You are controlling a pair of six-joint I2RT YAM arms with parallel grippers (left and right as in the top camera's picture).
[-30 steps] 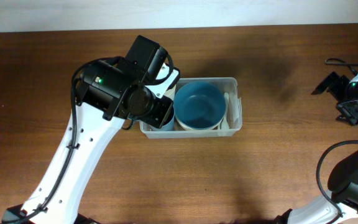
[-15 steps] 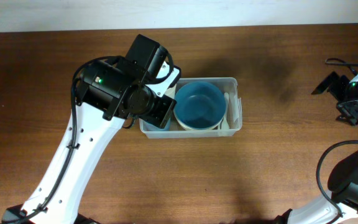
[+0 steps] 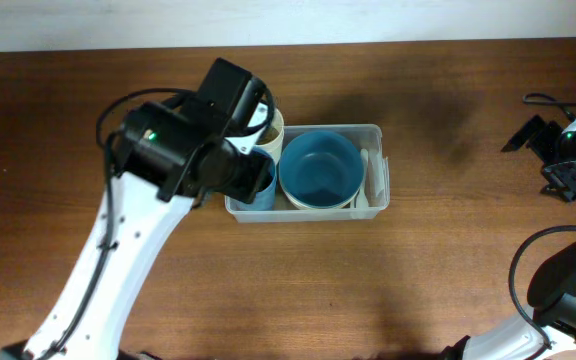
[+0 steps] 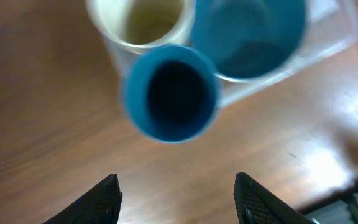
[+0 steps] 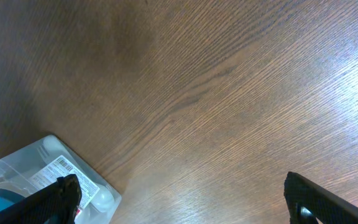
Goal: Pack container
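The clear container (image 3: 376,132) sits mid-table with a blue bowl (image 3: 318,168) inside, nested on a cream bowl whose rim shows beneath it. At its left end stand a blue cup (image 3: 264,182) and a cream cup (image 3: 271,127). In the left wrist view my left gripper (image 4: 179,199) hangs open above the blue cup (image 4: 169,93), nothing between its fingers, with the cream cup (image 4: 145,22) and blue bowl (image 4: 250,37) beyond. My right gripper (image 5: 191,202) is open over bare wood at the far right; the container's corner (image 5: 48,165) shows by its left finger.
A white utensil (image 3: 367,172) lies along the container's right inner side. My left arm (image 3: 183,150) covers the container's left rim from above. The right arm (image 3: 568,150) stays near the table's right edge. Brown wood surrounds the container.
My left gripper has opened and let go of the blue cup, then pulled up and away to the left. The cream cup now shows. The right arm has not moved.
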